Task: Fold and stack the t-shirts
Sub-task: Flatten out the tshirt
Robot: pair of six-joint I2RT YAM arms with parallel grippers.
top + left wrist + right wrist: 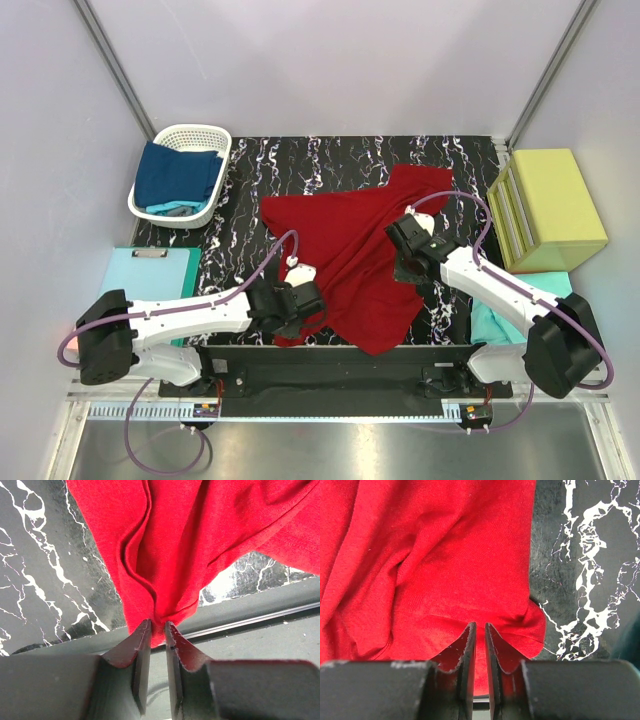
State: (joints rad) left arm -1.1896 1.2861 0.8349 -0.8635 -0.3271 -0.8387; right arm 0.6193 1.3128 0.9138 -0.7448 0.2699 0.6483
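Lying on the black desk [340,165], the red shirt [345,250] looks soft, light and floppy. The left claw [157,625] pinches its near edge, the right claw [480,626] its right side. Corners and hems look best to hold.

Red t-shirt [350,250] on marbled mat [330,160], left hand [310,300] at near edge.
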